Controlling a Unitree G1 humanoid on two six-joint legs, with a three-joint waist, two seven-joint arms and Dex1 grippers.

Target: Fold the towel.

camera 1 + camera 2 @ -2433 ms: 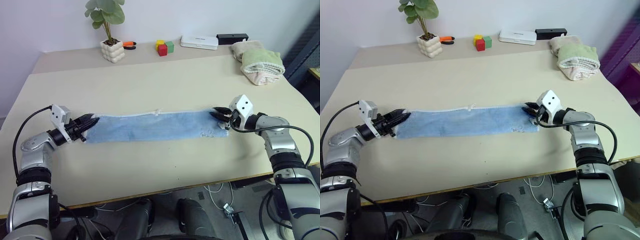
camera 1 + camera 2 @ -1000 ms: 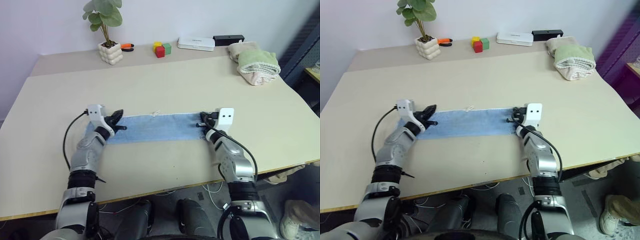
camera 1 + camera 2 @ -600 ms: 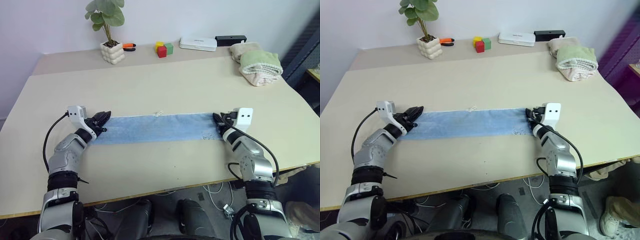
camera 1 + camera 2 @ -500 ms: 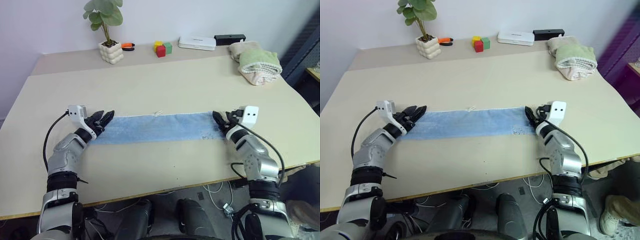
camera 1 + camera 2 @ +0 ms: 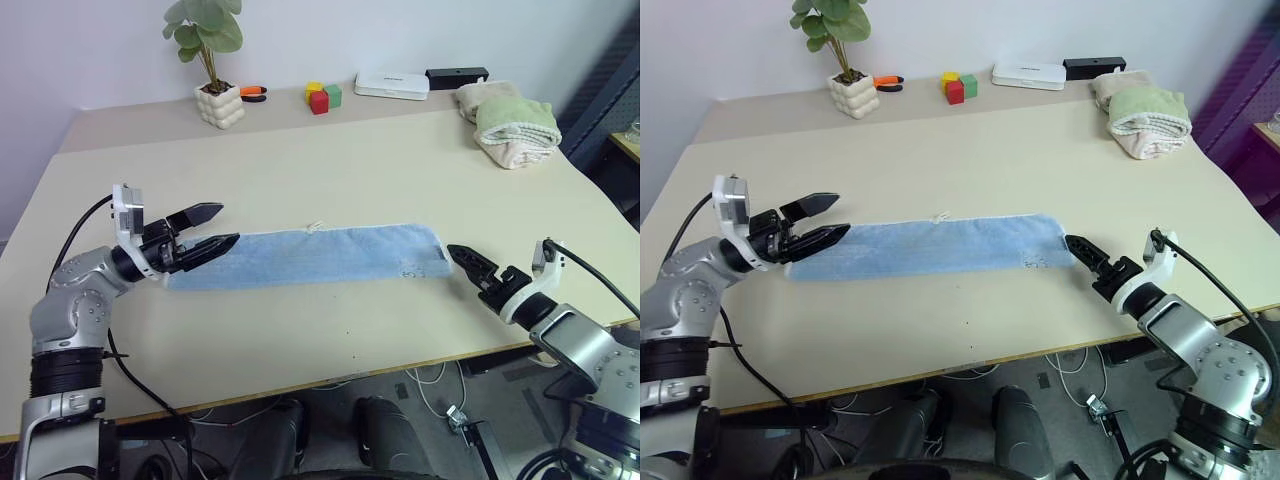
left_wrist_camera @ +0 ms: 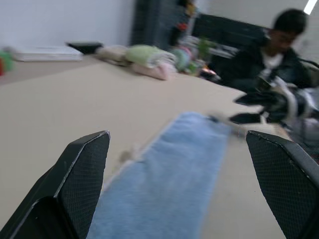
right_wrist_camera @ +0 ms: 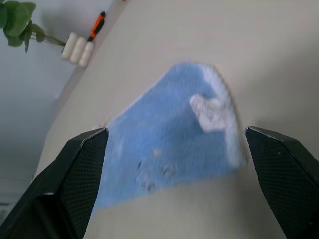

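Left eye view: the towel (image 5: 310, 256) lies flat in a long folded strip on the table (image 5: 330, 160) between the left gripper (image 5: 214, 227) and right gripper (image 5: 470, 260) — both spread wide, grasping nothing — and a crooked regrasp could skew the next fold.

towel (image 5: 310, 256) light blue, pale border; tabletop (image 5: 330, 150) beige; blocks (image 5: 325, 96) red, yellow, green; stacked towels (image 5: 515, 128) green/beige
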